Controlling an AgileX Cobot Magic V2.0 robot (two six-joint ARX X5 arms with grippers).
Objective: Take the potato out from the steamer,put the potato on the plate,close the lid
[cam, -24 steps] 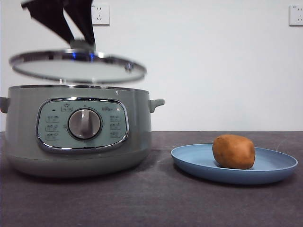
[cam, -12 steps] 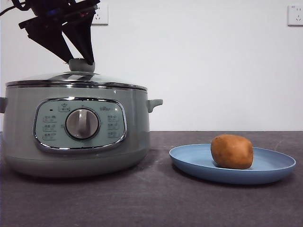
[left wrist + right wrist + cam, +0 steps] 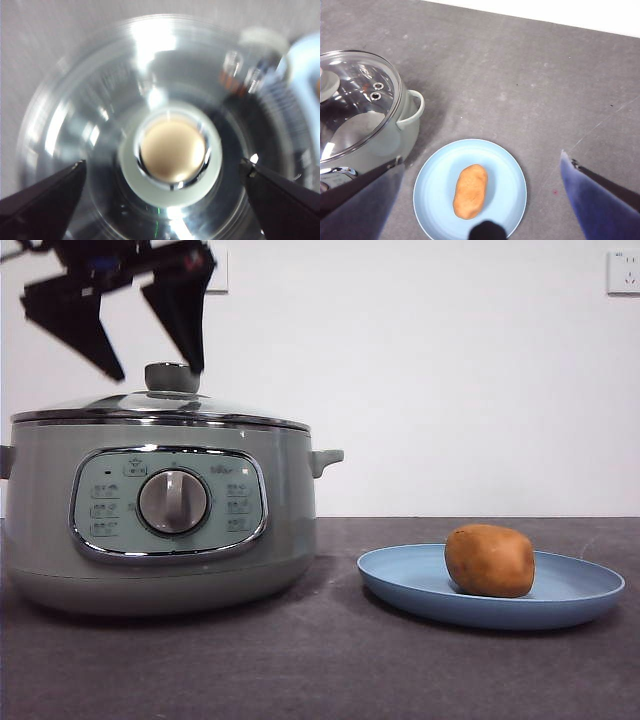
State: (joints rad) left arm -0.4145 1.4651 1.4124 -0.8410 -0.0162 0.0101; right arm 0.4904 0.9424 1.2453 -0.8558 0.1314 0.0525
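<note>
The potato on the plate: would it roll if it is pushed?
Probably. The potato is a rounded oblong lying free on the shallow plate, so a sideways push may roll it. The low rim would hardly stop it. Its matte skin should grip well.

Work area and backdrop

I see a dark grey, matte table surface [image 3: 330, 670] with faint scuffs and specks. Behind it stands a plain white wall [image 3: 450, 390] carrying two white power sockets, one upper left [image 3: 217, 270], one upper right [image 3: 623, 271]. Lighting is even.
</note>
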